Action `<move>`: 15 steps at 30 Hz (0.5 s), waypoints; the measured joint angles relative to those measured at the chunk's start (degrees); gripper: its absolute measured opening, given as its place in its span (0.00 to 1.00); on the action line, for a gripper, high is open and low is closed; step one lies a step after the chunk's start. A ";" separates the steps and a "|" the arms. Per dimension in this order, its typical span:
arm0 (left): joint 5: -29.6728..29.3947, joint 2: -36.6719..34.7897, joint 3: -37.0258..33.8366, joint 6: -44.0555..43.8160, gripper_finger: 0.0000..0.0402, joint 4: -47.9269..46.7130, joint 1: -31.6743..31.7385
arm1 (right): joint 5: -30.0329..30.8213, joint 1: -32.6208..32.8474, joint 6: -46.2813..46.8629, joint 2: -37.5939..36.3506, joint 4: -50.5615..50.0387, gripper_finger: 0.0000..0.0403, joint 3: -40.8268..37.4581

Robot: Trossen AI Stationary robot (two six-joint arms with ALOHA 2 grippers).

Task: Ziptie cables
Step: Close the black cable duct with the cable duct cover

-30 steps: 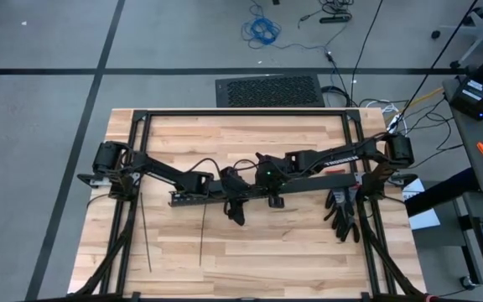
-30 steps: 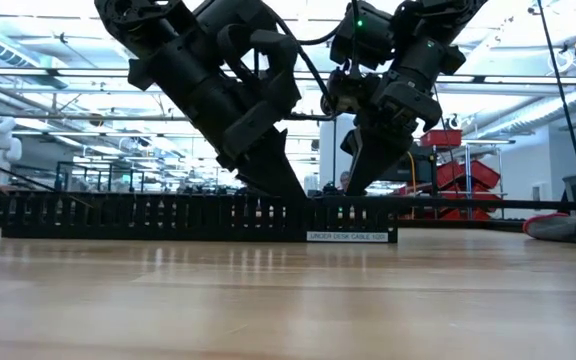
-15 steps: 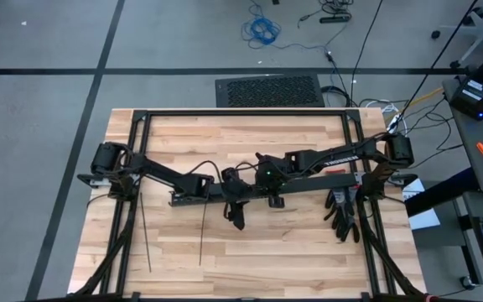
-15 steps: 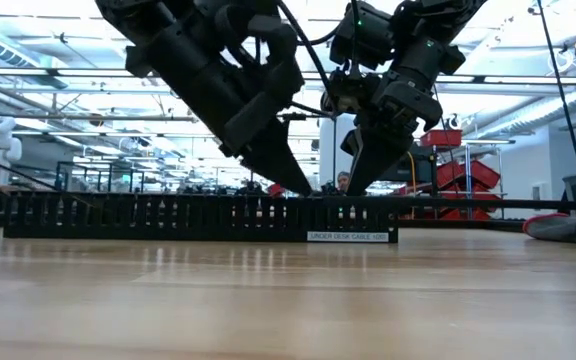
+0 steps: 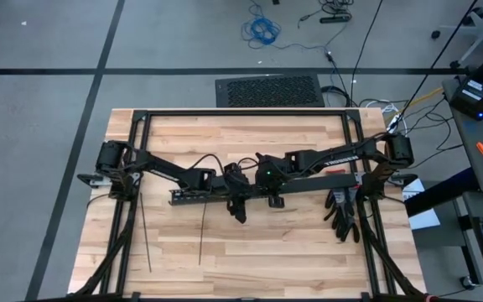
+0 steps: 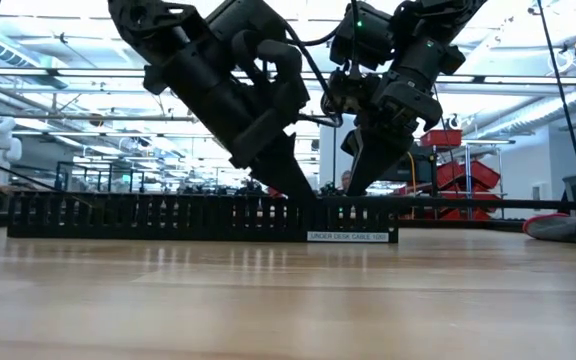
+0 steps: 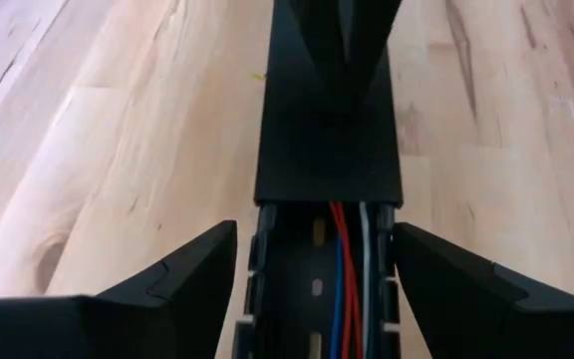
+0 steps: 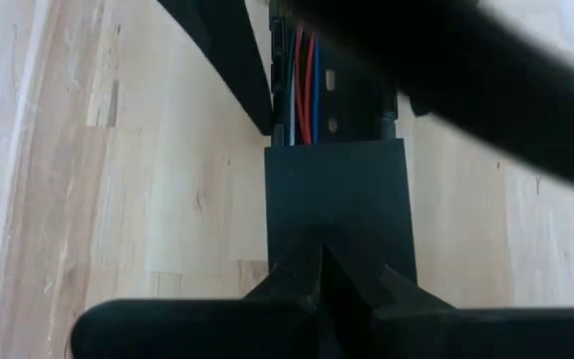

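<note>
The wooden table (image 5: 250, 252) carries a long black slotted duct (image 6: 158, 217) lying left to right across its middle, and both arms bend in over it. A flat black cover (image 7: 329, 130) closes the right part of the duct; the left part stands open.

The cables (image 7: 347, 274), red, blue and white strands, lie inside that open channel, running along the duct's own length and passing in under the edge of the cover. The right wrist view shows the same strands (image 8: 302, 85) emerging on the far side of the cover from that camera.

The left gripper (image 7: 317, 284) hangs over the open stretch with its fingers spread wide, one on each side of the duct walls, holding nothing. The right gripper (image 8: 322, 264) comes from the right, its fingertips brought together to a point on top of the cover; I cannot tell whether anything is pinched between them.

So the cables lie directly between and below the left fingers, their long axis in line with the duct, and the left arm is the nearer. Lifting them out likely calls for reaching down into the channel from the left.

The zipties (image 5: 145, 231), thin dark strips, lie on the near left of the table, well apart from both grippers, pointing near to far. Black gloves (image 5: 342, 214) rest at the right.
</note>
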 joint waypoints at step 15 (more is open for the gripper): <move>0.46 2.75 0.02 -0.10 0.55 2.45 0.01 | -0.06 -0.02 -0.02 0.02 0.16 0.00 -0.03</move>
